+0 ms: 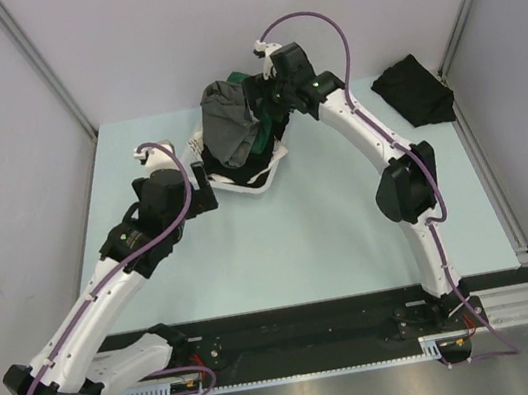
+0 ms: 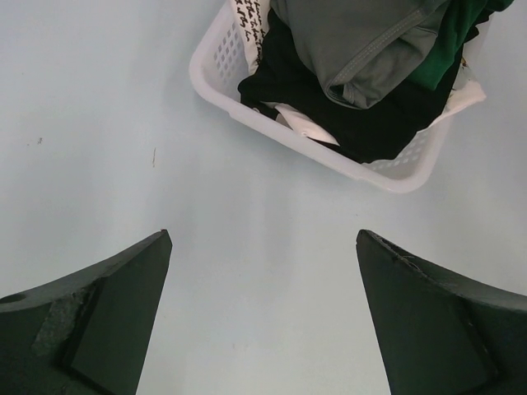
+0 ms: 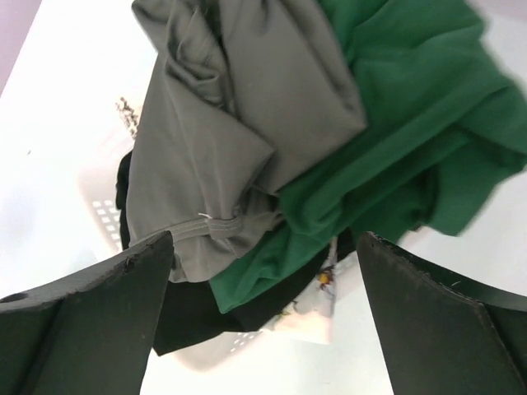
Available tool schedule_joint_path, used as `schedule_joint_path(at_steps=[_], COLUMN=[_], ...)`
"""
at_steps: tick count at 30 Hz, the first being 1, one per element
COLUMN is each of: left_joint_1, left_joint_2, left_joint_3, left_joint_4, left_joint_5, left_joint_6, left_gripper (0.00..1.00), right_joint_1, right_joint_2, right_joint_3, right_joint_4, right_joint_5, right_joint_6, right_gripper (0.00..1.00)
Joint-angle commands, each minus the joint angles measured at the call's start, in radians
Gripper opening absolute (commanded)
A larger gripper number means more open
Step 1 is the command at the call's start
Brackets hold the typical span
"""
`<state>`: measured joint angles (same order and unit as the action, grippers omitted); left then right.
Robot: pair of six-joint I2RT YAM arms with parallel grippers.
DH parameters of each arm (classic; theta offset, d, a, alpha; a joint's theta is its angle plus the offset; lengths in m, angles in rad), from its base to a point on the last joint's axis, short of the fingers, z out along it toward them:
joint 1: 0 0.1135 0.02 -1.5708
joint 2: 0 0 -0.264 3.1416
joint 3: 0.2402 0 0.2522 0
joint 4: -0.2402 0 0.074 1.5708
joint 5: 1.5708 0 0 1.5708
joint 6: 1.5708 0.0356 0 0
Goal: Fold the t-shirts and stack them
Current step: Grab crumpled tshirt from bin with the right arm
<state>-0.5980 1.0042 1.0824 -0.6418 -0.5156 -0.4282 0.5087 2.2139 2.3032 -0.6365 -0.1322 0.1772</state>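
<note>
Jaws spread wide on both arms, nothing held. Right gripper (image 3: 263,247) hangs directly over the grey t-shirt (image 3: 239,107), heaped with the green t-shirt (image 3: 403,123) in the basket (image 2: 210,78). Left gripper (image 2: 263,243) sits just short of it. We judge the right arm nearer.

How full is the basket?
Heaped full: a grey shirt and a green shirt pile above the basket rim.
</note>
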Motion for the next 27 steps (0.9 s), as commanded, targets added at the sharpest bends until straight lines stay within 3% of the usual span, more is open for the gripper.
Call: schedule_joint_path(at_steps=[1,15,27], left_joint_1=[0.004,0.004,0.004], left_joint_2=[-0.003,0.007,-0.032], left_joint_3=[0.045,0.053,0.053], left_joint_4=[-0.005,-0.006,-0.042], left_joint_5=[0.005,0.006,-0.001], left_joint_6=[0.009,-0.009,-0.015], left_gripper=[0.99,1.00,1.00], right_joint_1=[0.007,0.051,0.030], right_joint_2=[0.017,0.030,0.064], right_joint_3=[0.059,0.024,0.016], right_joint_4=[0.040,0.080,0.044], right_joint_5=[-0.078,-0.170,-0.188], right_joint_6=[0.037,0.033,0.010], right_gripper=[0.96,0.83,0.63])
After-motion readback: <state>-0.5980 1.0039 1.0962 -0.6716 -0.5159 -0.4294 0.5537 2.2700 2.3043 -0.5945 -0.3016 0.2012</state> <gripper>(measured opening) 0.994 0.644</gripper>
